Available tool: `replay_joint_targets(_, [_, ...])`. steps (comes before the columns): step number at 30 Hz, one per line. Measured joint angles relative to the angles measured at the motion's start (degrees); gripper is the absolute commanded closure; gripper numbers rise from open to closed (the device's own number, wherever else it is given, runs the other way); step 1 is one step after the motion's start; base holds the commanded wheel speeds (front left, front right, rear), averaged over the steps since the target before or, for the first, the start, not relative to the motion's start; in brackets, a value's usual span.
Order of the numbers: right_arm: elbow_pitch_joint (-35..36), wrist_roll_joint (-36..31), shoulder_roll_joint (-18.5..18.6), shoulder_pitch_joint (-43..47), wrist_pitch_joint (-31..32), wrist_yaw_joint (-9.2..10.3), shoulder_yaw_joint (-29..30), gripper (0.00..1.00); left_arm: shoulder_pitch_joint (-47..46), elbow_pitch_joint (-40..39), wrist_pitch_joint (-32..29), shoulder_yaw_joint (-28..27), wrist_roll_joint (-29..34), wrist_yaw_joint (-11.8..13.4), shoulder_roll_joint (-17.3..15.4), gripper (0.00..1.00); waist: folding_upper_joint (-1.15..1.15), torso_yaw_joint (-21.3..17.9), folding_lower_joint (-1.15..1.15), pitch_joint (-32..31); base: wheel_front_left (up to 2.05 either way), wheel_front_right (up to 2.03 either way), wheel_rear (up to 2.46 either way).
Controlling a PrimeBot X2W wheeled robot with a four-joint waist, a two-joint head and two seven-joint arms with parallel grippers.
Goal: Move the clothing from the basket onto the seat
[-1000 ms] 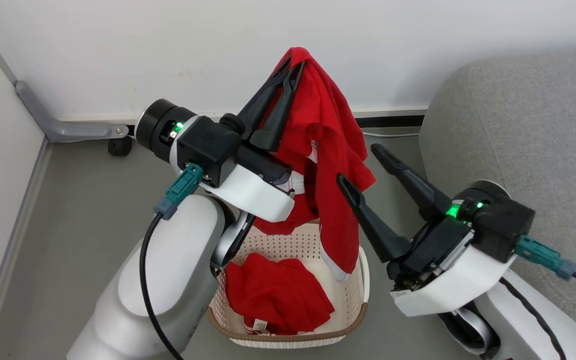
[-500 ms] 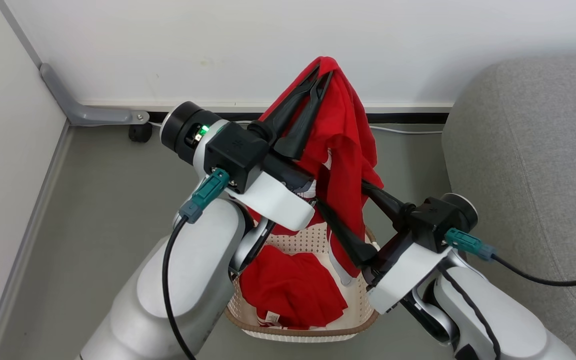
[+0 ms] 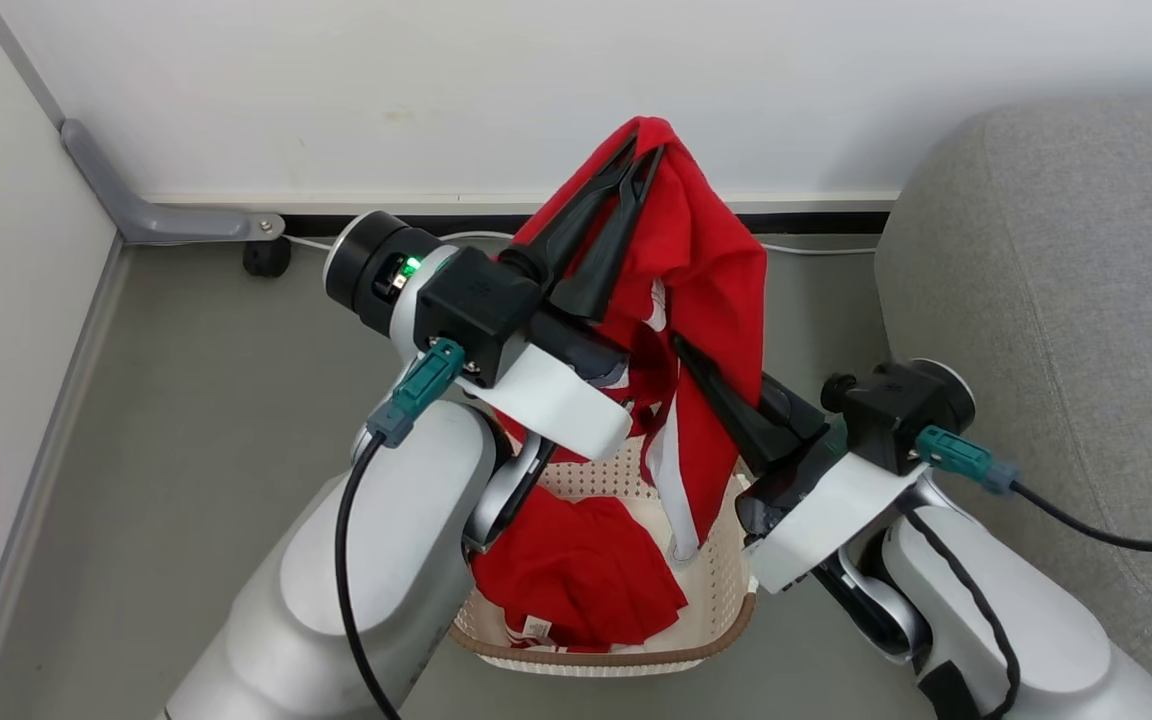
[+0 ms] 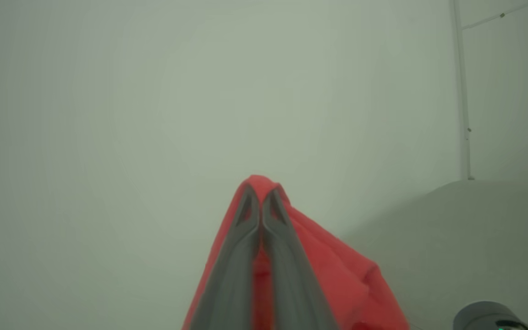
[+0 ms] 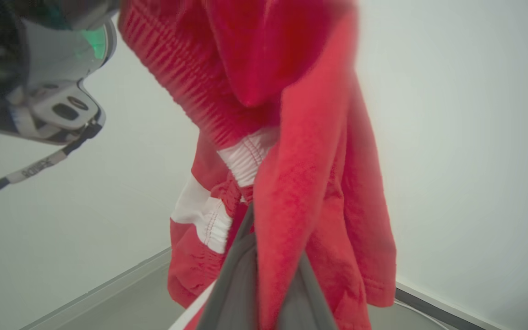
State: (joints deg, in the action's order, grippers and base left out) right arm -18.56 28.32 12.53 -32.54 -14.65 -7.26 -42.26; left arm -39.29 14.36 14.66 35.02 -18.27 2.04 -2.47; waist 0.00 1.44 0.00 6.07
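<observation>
My left gripper (image 3: 639, 153) is raised in front of the wall, shut on the top of a red garment of the clothing (image 3: 726, 270), which hangs down over the basket (image 3: 716, 625). In the left wrist view the left gripper (image 4: 260, 195) pinches a peak of that red cloth (image 4: 337, 279). From the right, my right gripper (image 3: 688, 352) is shut on the hanging garment lower down; the right wrist view has red fabric (image 5: 300, 151) pressed between its fingers (image 5: 241, 275). A second red garment (image 3: 576, 580) lies in the cream basket. The grey seat (image 3: 1066, 250) stands to the right.
A white wall runs behind, with a dark baseboard and a white cable (image 3: 816, 250) along the floor. A grey bracket (image 3: 136, 215) and a small black caster (image 3: 258, 258) sit at the left corner. Grey floor (image 3: 186, 400) lies left of the basket.
My right gripper came in from the right and went from open to shut on the hanging garment. The left gripper kept its hold. The head view shifted slightly.
</observation>
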Motion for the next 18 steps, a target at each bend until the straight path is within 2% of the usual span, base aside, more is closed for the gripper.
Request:
replay_joint_targets(1, [0.3, 0.0, 0.1, 0.0, 0.0, 0.0, 0.4, 1.0, 0.0, -0.1, 0.0, -0.2, 0.0, 0.1, 0.0, 0.0, 0.0, -0.2, 0.0, 0.1, 0.0, 0.0, 0.0])
replay_joint_targets(18, [6.7, 0.5, 2.6, 1.4, 0.0, 0.0, 12.9, 1.0, 4.0, 2.8, 0.1, 0.7, -0.6, -1.0, 0.1, 0.0, 0.0, -5.0, 0.0, 1.6, 0.0, 0.0, 0.0])
